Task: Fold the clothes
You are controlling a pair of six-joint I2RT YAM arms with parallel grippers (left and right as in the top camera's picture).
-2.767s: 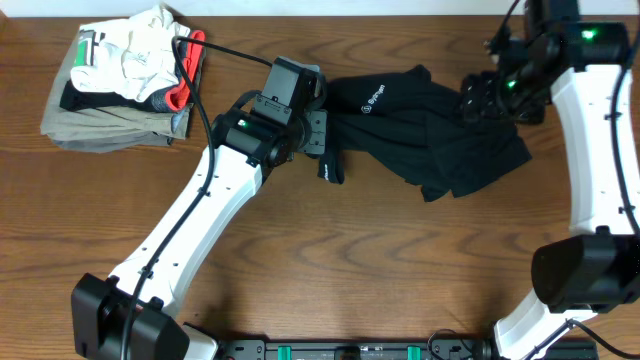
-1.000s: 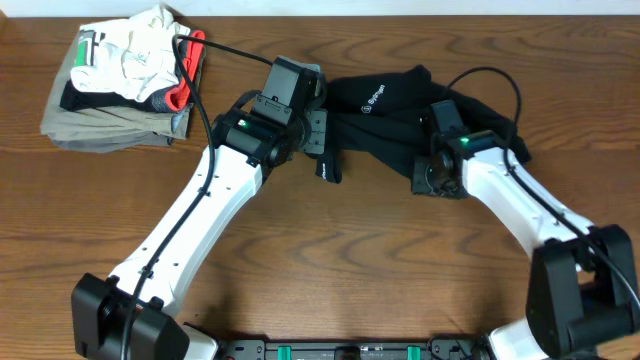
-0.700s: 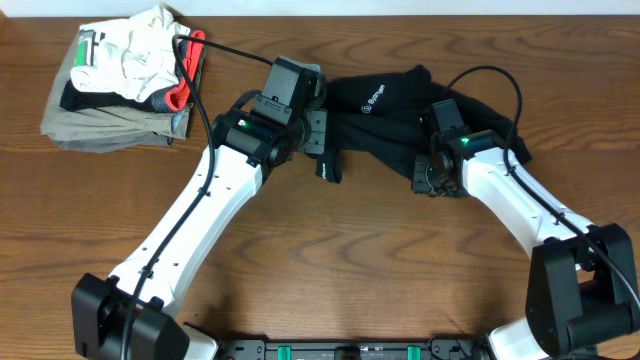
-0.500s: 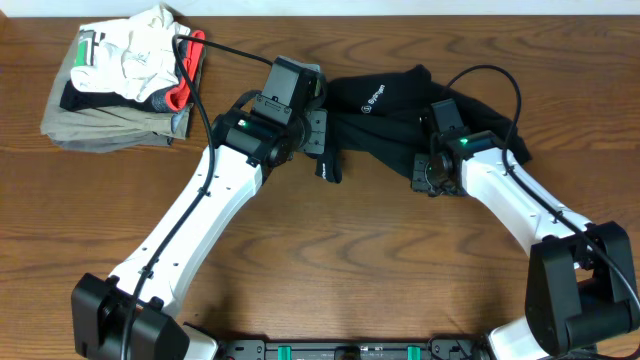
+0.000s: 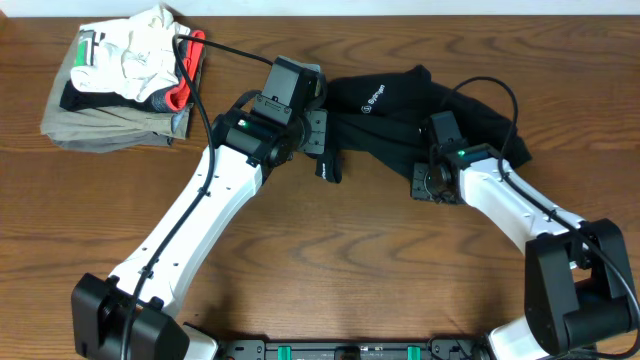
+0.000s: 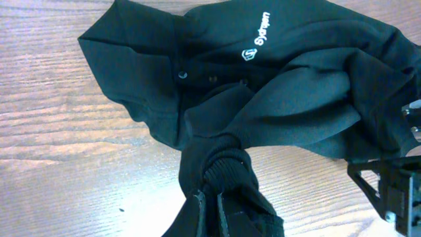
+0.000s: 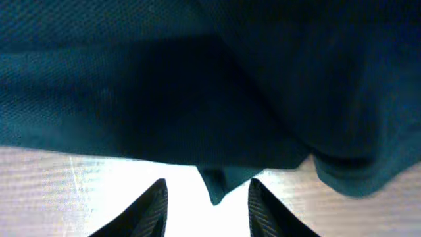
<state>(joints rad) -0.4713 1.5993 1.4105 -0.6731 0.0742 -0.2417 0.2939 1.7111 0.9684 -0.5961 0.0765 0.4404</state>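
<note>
The black top lies crumpled at the table's back middle, its white chest logo facing up. In the left wrist view the collar, buttons and logo show. My left gripper is shut on a bunched cuff of the black top at its left end. My right gripper is open at the top's near edge. In the right wrist view a small corner of black cloth hangs between the open fingers, untouched by them.
A stack of folded khaki, white and red-trimmed garments sits at the back left corner. Bare wooden table spreads in front of the arms. My right arm's cable loops over the black top.
My right arm swung from the far right down to the top's near edge, then crept slightly left and nearer the hem. The left arm and the top have not moved.
</note>
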